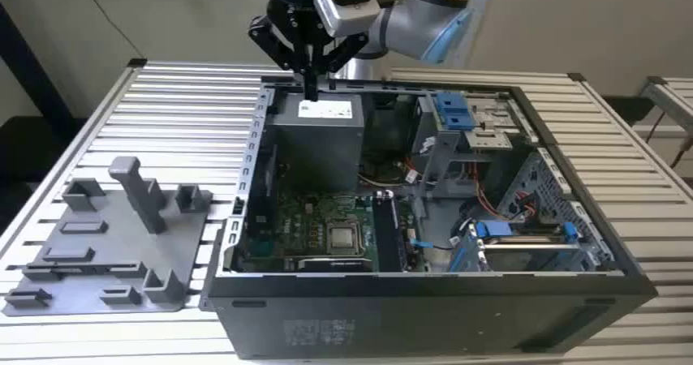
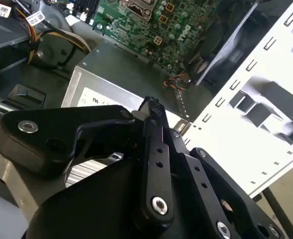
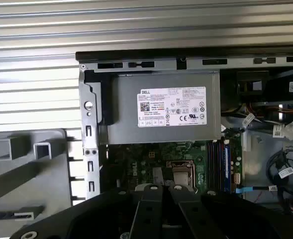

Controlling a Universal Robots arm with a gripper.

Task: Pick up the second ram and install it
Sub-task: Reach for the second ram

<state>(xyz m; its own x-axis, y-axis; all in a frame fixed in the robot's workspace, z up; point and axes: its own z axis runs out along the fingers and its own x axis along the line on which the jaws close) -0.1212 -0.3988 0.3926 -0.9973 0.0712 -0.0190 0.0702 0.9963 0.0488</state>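
My gripper [image 1: 311, 79] hangs over the rear of the open computer case [image 1: 433, 288], just above the grey power supply [image 1: 314, 134]. Its fingers are pressed together with nothing between them. In the second wrist view the tip of the shut gripper [image 2: 154, 113] shows empty, with the power supply's label [image 2: 99, 97] behind it. The memory slots [image 1: 392, 229] lie on the green motherboard beside the silver CPU [image 1: 343, 237], well forward of the gripper; they also show in the first wrist view [image 3: 221, 162].
A grey plastic tray [image 1: 65, 296] with upright blocks lies on the slatted table at the exterior view's left. Inside the case, a blue-tabbed drive cage [image 1: 460, 113] and loose cables [image 1: 476, 207] sit towards the exterior view's right. The case walls ring the motherboard.
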